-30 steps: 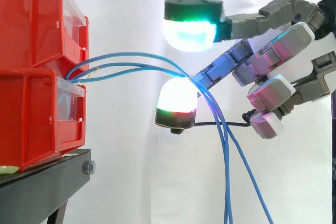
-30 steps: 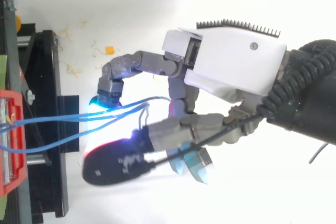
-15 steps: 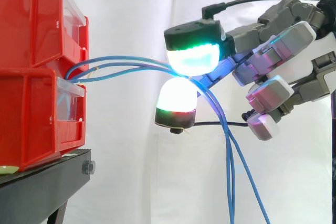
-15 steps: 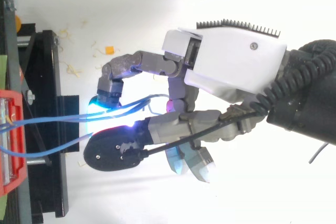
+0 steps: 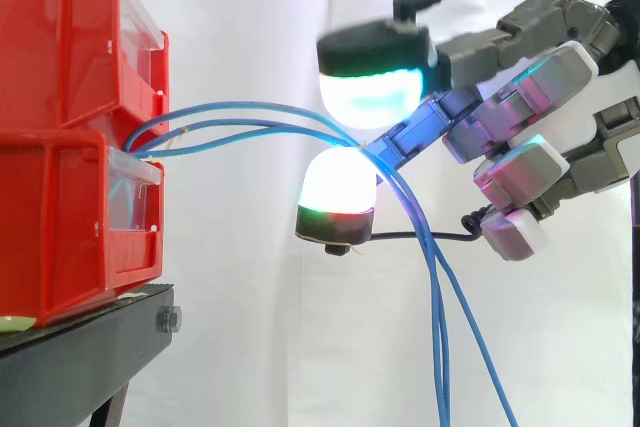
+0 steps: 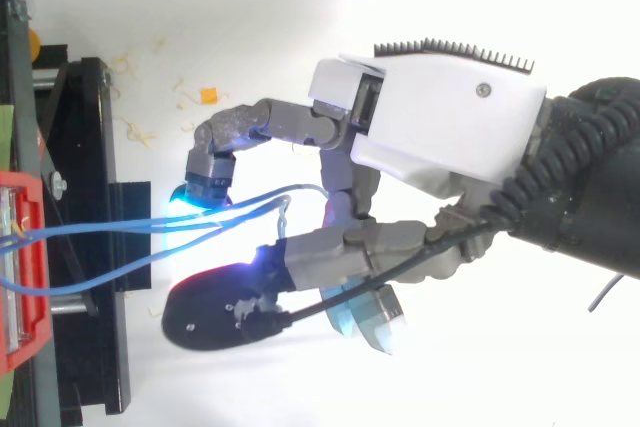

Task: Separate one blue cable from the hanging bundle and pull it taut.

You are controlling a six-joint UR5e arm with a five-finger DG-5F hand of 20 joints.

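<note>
Several thin blue cables (image 5: pixel 250 112) leave the red bins (image 5: pixel 60 147) at the left, arc to the right and hang down past the lower edge. They lie draped over one outstretched finger of my hand (image 6: pixel 440 127), whose white-glowing fingertip (image 5: pixel 336 187) sits just below them. The thumb pad (image 5: pixel 372 87), glowing green and cyan, hovers above the cables with a clear gap. From above, the cables (image 6: pixel 120 232) run between that finger and the dark thumb (image 6: pixel 215 312). The other fingers curl back to the right, away from the cables. The hand is open.
The red bins (image 6: pixel 20 267) rest on a black stand (image 5: pixel 80 347) at the left edge. A clear drawer front (image 5: pixel 135 192) sits where the cables come out. Small scraps and an orange bit (image 6: pixel 208 95) lie on the white floor. A white curtain hangs behind.
The thumb dropped close to the cables half a second ago and has now lifted away again. The finger under the cables and the cables themselves have barely moved.
</note>
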